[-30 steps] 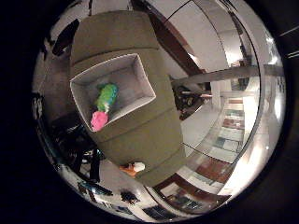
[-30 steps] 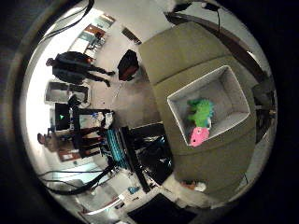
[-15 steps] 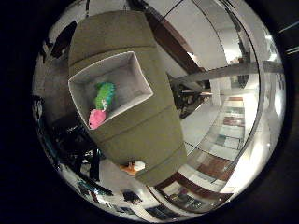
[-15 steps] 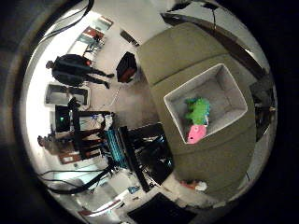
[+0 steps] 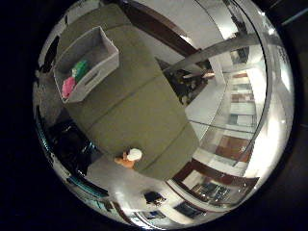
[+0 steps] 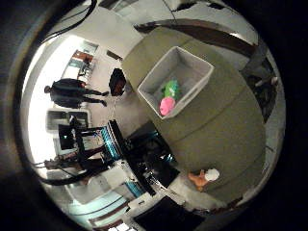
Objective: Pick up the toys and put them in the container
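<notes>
A grey open container [image 6: 190, 67] stands on an olive-green sofa [image 6: 221, 125] far below the palm. Inside it lie a green toy [image 6: 171, 89] and a pink toy [image 6: 167, 106], side by side against one wall. An orange and white toy [image 5: 130, 157] lies at the sofa's edge, well apart from the container. No part of my hand shows in either view.
Dark equipment and a stand with teal parts [image 6: 115, 144] crowd the floor beside the sofa. A long dark wooden rail [image 5: 159, 33] runs behind the sofa. Glass partitions and a corridor [image 5: 236, 120] lie beyond it.
The whole picture has shifted in both views: the camera has swung along the sofa from the container toward the orange and white toy. The toys themselves have not moved.
</notes>
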Motion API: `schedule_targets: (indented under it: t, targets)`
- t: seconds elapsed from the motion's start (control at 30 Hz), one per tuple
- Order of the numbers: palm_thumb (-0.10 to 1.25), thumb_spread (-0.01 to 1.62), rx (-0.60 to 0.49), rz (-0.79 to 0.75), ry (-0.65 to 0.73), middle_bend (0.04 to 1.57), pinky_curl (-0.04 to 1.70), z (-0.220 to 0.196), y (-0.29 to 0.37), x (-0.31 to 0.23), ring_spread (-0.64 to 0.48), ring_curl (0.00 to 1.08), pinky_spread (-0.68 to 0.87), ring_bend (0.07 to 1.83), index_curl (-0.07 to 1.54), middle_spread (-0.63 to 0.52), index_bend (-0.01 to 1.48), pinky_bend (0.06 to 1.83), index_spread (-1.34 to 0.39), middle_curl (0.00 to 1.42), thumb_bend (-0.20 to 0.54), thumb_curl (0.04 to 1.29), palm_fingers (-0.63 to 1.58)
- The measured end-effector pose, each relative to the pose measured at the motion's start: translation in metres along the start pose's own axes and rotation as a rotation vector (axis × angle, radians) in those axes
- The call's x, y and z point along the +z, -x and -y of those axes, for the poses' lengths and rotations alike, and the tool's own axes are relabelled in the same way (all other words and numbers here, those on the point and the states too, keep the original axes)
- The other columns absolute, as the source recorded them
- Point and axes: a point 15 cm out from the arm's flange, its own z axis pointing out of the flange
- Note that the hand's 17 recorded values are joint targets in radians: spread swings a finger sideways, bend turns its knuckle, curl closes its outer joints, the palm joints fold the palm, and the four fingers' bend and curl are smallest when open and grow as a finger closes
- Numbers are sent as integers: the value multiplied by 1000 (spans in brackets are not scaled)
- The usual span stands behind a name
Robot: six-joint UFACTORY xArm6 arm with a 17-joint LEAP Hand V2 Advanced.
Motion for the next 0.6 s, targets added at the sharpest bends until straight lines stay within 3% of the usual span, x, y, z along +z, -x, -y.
schedule_targets:
  t: [0.6]
  targets:
    - [507, 1004, 172, 149, 98, 187, 201, -208, -65, 99, 73, 272, 262, 276, 293, -2, 171, 467, -414, 304, -25, 292, 28]
